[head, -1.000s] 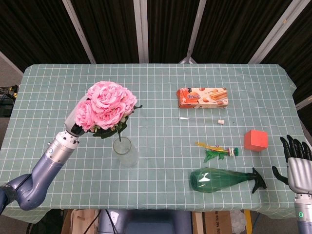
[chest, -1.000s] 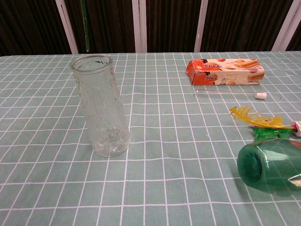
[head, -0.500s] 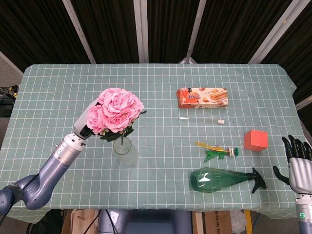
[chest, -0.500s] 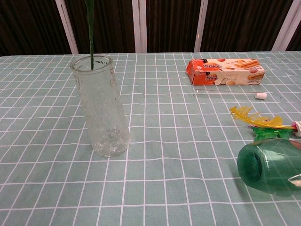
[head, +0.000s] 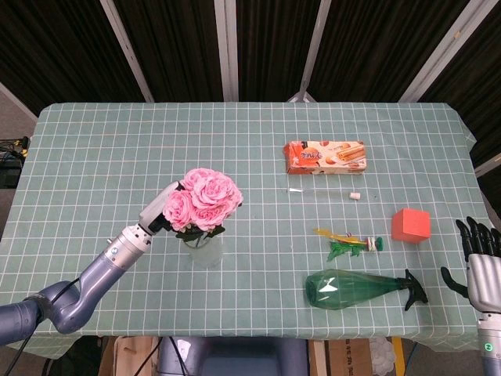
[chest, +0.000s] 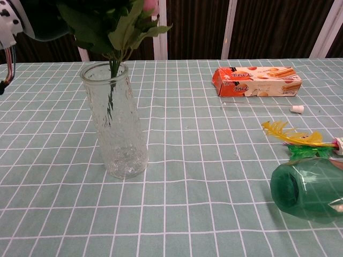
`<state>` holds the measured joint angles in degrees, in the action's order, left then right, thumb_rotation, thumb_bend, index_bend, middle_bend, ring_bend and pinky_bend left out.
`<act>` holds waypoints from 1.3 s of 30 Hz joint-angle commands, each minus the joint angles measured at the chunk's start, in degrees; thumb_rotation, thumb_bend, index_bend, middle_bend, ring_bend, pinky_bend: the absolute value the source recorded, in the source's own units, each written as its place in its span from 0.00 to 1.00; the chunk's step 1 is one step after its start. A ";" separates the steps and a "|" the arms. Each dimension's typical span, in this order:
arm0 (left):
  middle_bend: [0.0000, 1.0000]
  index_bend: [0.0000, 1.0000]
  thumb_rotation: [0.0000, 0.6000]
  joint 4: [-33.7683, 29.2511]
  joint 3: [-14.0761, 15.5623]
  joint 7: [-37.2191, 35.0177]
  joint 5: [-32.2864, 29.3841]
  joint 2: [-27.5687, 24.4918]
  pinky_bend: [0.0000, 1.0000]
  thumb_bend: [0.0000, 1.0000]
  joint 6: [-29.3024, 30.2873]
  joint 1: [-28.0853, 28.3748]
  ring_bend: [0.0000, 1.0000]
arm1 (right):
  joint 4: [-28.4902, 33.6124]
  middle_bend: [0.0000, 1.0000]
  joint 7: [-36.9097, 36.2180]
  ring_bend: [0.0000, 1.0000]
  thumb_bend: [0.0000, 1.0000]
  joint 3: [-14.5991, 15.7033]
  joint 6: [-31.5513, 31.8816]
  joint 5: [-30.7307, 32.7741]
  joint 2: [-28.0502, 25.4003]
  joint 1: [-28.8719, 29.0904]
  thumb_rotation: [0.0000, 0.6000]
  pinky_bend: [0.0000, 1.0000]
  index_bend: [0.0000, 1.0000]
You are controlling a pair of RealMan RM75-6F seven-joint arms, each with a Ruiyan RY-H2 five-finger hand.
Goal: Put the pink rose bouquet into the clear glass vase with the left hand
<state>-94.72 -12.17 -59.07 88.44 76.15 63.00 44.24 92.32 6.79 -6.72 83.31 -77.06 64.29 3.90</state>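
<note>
The bouquet [head: 203,206] sits directly over the vase [head: 202,249], its blooms upright and its stem [chest: 111,88] already inside the mouth, reaching partway down the glass in the chest view; the leaves [chest: 115,29] crowd just above the rim. The stem's long axis runs close to vertical and roughly in line with the vase, so what remains looks like a straight drop and a release. The left robot hand [head: 160,211] grasps the bouquet from the left, just under the blooms, with its forearm running down toward the near left edge of the table [head: 94,149]; the flowers hide how its fingers wrap. The stem lies to the right of that hand and below it, so lowering the hand should carry the stem deeper, though the hand would meet the rim if it came down too far. The right robot hand [head: 481,270] is well apart at the near right edge, released, fingers apart and holding nothing. Further right on the table lie a biscuit box [head: 325,157], a red cube [head: 411,225] and a green spray bottle [head: 356,288] on its side.
</note>
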 commanded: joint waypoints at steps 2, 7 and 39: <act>0.38 0.34 1.00 1.23 1.34 -1.39 1.92 0.23 0.35 0.29 -0.03 0.30 0.24 | -0.04 0.03 -0.26 0.01 0.31 -0.01 0.05 -0.07 -0.03 -0.04 1.00 0.00 0.07; 0.33 0.32 1.00 2.04 3.99 -3.89 6.60 -2.16 0.32 0.26 0.04 0.92 0.20 | -0.16 0.03 -0.76 0.01 0.31 -0.06 0.25 -0.29 -0.11 -0.11 1.00 0.00 0.07; 0.02 0.10 1.00 -2.10 12.81 10.92 11.12 -26.75 0.04 0.07 2.68 -3.95 0.00 | 0.41 0.03 -0.13 0.01 0.31 -0.29 1.71 -1.08 1.02 -0.41 1.00 0.00 0.07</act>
<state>-92.97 0.43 -58.95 100.49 54.61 65.91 41.74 92.73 6.65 -7.01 85.02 -78.13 65.31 3.48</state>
